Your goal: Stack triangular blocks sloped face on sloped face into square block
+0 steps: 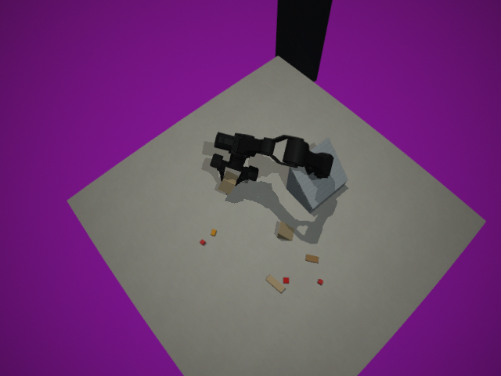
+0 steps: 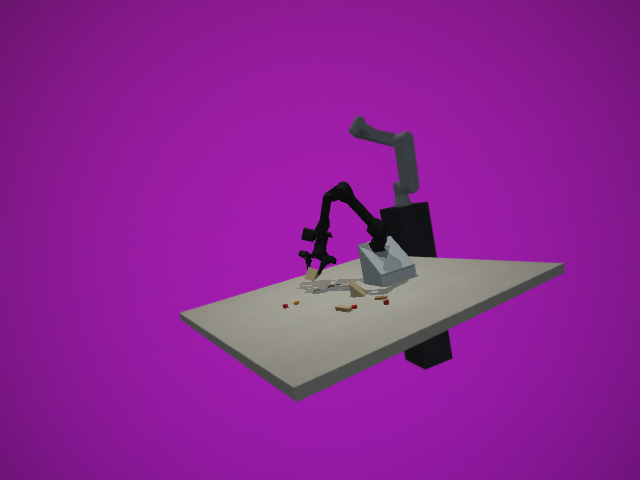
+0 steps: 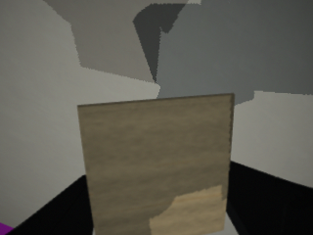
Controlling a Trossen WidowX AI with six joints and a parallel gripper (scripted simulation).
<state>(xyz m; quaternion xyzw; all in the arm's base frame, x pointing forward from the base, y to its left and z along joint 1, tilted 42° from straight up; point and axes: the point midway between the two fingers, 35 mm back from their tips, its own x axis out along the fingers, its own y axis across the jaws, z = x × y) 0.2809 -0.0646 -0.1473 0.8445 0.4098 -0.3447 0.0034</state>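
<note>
My gripper (image 1: 231, 180) (image 2: 314, 272) (image 3: 153, 174) is shut on one tan wooden triangular block (image 1: 227, 186) (image 2: 311, 274) (image 3: 156, 152) and holds it above the table. In the wrist view a broad rectangular face of it fills the lower middle, with a black finger at each side; its underside is hidden there. The other triangular block (image 1: 285, 231) (image 2: 356, 289) stands on the table, apart from the held one, with a sloped face showing in the exterior view. It is not seen in the wrist view.
The arm stands on a grey sloped base (image 1: 321, 188) (image 2: 398, 279). A tan plank (image 1: 275, 283) (image 2: 343, 308), a brown block (image 1: 311, 258) (image 2: 381, 297), an orange piece (image 1: 213, 232) (image 2: 296, 302) and several small red cubes lie on the table. A grey arm (image 2: 405, 162) stands on a black pillar behind.
</note>
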